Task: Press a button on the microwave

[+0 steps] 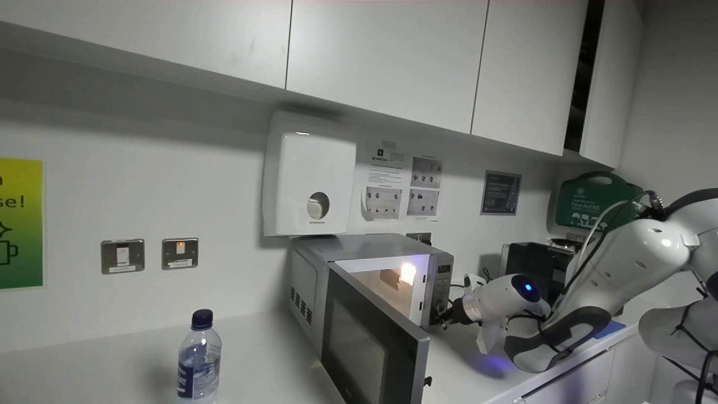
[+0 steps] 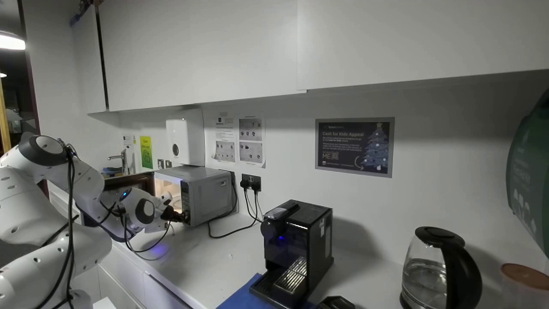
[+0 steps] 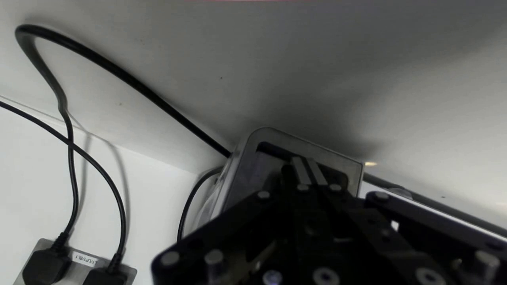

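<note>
the microwave (image 2: 210,195) stands on the white counter (image 2: 210,262) near the wall (image 1: 168,185), its door (image 1: 364,342) swung open and its inside (image 1: 370,287) lit, with the gripper (image 3: 309,170) at the lower part of its control panel (image 1: 442,286) — the two fingers (image 3: 300,170) together side by side, though whether the tips touch the panel i cannot tell. a white wall box (image 1: 305,168) hangs above the microwave; on its hinge side, well apart, stands an upright water bottle (image 1: 199,362), and past its panel side a black coffee machine (image 2: 296,242) and a glass kettle (image 2: 429,274).
</note>
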